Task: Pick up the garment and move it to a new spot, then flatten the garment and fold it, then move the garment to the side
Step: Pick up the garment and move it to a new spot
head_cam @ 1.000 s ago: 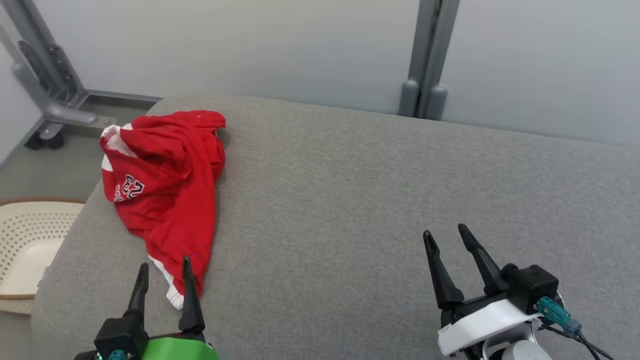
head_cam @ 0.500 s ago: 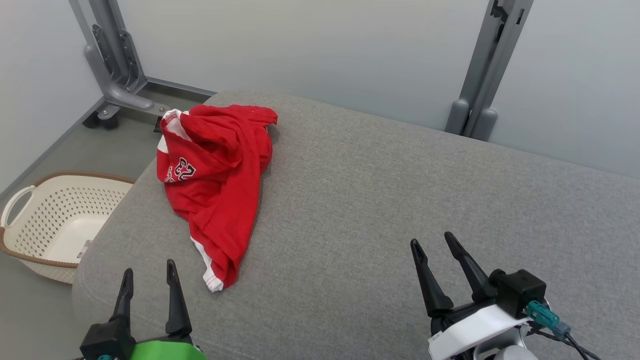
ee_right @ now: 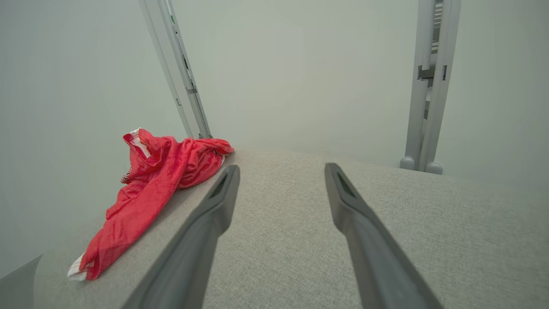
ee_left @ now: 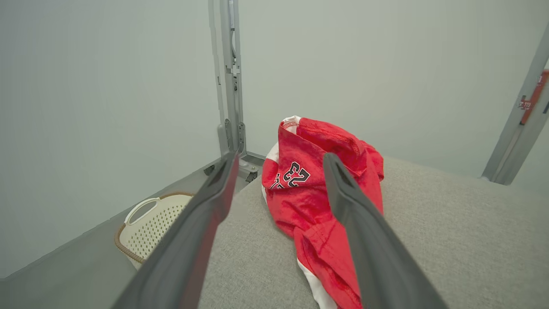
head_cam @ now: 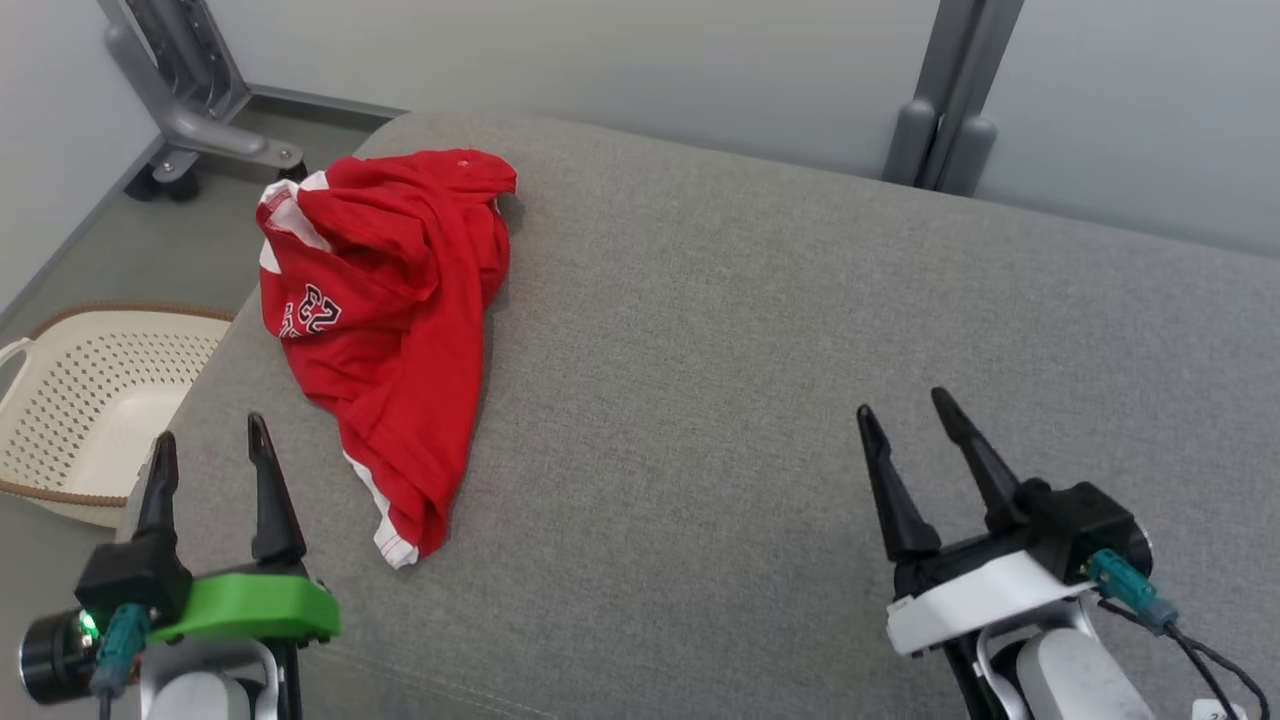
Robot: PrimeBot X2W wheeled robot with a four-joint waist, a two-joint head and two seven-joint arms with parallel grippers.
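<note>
1. The pale wall (head_cam: pixel 650 50) stands behind the red garment (head_cam: pixel 385 320) and runs all the way across the back.
2. The big grey cushion (head_cam: pixel 760 330) is under the garment. The garment lies on it near the far left corner. Most of the cushion stretches away to the right of the garment.
3. The grey floor (head_cam: pixel 120 250) is down to the left of the garment.
4. One grey metal post (head_cam: pixel 185 110) with a little wheel stands on the floor, just behind the garment and to its left. Another grey post (head_cam: pixel 945 90) stands by the wall, well off to the right of the garment.
5. The white basket (head_cam: pixel 60 400) has lots of little holes and a brown rim. It sits on the floor to the left of the garment, lower down.
6. The garment is crumpled in a long heap. It has white edges and the number 23 on it. One end with a white edge points toward the robot.
7. The right gripper (head_cam: pixel 903 404) is over the cushion, well to the right of the garment. Its jaws are wide apart and hold nothing.
8. The left gripper (head_cam: pixel 211 432) is near the close end of the garment, a bit to its left, and does not touch it. Its jaws are wide apart too and hold nothing.
</note>
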